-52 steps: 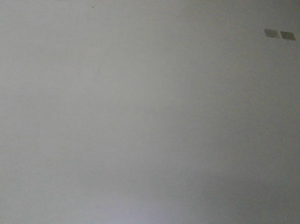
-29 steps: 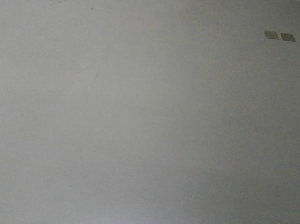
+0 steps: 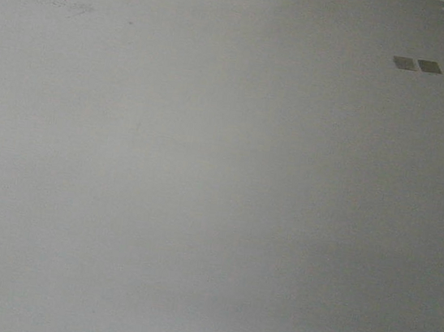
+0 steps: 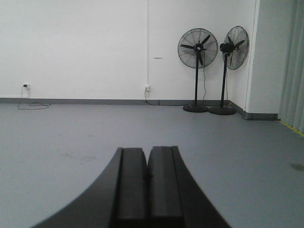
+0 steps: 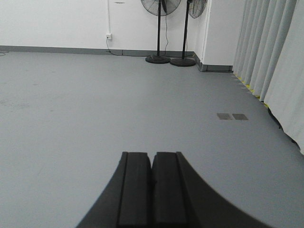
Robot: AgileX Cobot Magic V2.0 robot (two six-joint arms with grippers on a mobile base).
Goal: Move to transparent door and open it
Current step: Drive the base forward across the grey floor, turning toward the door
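Both closed: left pincer [image 4: 147,156], right pincer [image 5: 152,159], above grey floor [image 3: 205,172].

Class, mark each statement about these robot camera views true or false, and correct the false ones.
1. The left gripper and the right gripper are both shut, holding nothing. True.
2. Three pedestal fans stand at the back. False: only two, the left fan and the right fan.
3. The transparent door fills the front-facing view. False: that view shows mostly bare grey floor; no such door is visible.
4. Pale curtains hang along the right side. True.
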